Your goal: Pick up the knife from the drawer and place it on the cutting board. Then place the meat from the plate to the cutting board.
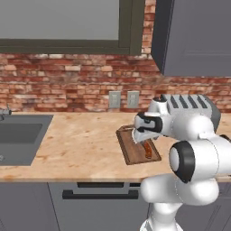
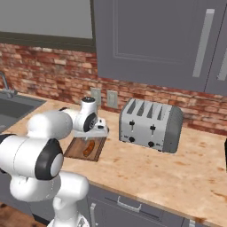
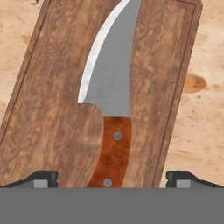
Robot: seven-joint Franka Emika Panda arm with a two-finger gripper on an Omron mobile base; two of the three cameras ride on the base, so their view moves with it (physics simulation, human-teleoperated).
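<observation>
- Gripper (image 3: 111, 181) hangs right over the cutting board (image 3: 52, 113), fingers spread wide, one tip on each side of the knife handle and neither touching it. Nothing is pinched.
- Knife (image 3: 111, 87) lies flat on the board, roughly along its length. Curved reddish-brown handle with two small silver rivets, grey blade with a pale bright edge that sweeps up to a point near the board's far end.
- Board is dark brown wood with a streaky grain and a thin raised rim. In the left base view the board (image 1: 131, 149) sits on the counter (image 1: 81, 144) near its front edge, to the left of the toaster (image 1: 191, 106), angled rather than square to the edge.
- From the right base view the knife handle (image 2: 88, 147) shows as a reddish strip on the board (image 2: 75, 150), just under the gripper (image 2: 95, 131).
- Sink (image 1: 20, 135) is at the left end of the counter, well apart from the board.
- Brick wall (image 1: 67, 81) behind, with two outlets (image 1: 122, 99) above the counter's back edge.
</observation>
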